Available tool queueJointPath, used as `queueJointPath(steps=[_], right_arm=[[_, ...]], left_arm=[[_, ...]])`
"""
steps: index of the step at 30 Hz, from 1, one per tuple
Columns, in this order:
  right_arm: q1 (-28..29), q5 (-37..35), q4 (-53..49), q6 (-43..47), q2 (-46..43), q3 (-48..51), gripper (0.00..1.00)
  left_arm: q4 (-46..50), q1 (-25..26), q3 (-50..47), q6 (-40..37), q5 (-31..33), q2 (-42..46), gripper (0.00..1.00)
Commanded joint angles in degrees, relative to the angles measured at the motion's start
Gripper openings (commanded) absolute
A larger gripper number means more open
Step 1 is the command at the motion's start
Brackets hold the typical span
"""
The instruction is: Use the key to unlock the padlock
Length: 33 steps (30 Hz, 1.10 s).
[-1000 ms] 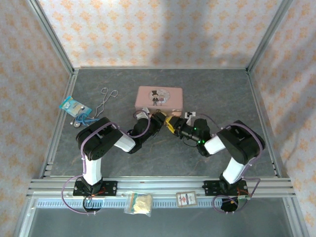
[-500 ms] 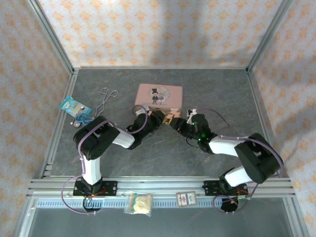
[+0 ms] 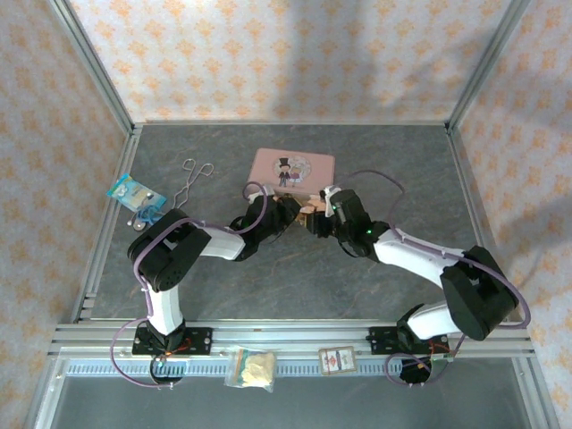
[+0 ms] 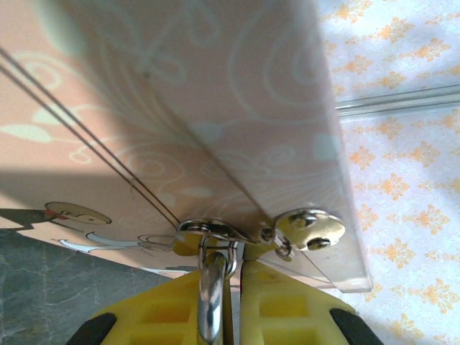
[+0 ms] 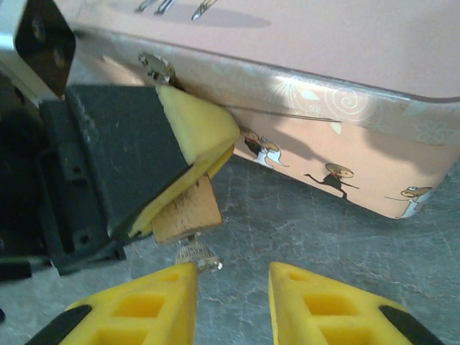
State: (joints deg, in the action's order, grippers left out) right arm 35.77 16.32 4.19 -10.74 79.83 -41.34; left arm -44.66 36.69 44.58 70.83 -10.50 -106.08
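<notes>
Left tool [image 4: 231,295] is clamped on the brass padlock [image 5: 188,210], steadying it at the pink tin [image 5: 345,144], whose hasp [image 4: 208,230] the shackle [image 4: 210,287] threads. The key [image 5: 196,256] appears seated in the padlock's underside. Right tool [image 5: 230,287] stands spread and empty just short of the key, evidently positioned to grip and turn it.

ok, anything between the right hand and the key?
Nothing visible. In the right wrist view the key pokes out below the padlock, which the left hand clamps at the front of the pink tin. The right hand is open just short of the key, with only bare table between.
</notes>
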Motion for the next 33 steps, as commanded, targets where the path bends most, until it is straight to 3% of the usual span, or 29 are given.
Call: queueJointPath(steps=[1,11,22,25,33], right_arm=[[1.02,0.34,-3.92,6.39,1.6,-2.22,0.32],[3.43,0.52,-1.2,6.35,7.04,-4.26,0.32],[3.78,-3.89,0.62,6.22,9.47,-5.5,0.3],[3.84,-5.89,1.23,6.09,9.72,-5.29,0.27],[3.81,-9.08,4.28,3.55,8.19,-3.64,0.03]], left_arm=[[1.22,-0.39,2.0,-1.52,-2.32,2.52,0.0],[-0.46,-0.36,0.8,-0.87,-2.46,3.34,0.0],[-3.3,-0.04,-0.72,1.62,-4.0,2.72,0.0],[-4.46,0.14,-1.49,2.61,-4.42,2.73,0.0],[-5.46,0.29,-3.47,3.28,-6.58,3.49,0.0]])
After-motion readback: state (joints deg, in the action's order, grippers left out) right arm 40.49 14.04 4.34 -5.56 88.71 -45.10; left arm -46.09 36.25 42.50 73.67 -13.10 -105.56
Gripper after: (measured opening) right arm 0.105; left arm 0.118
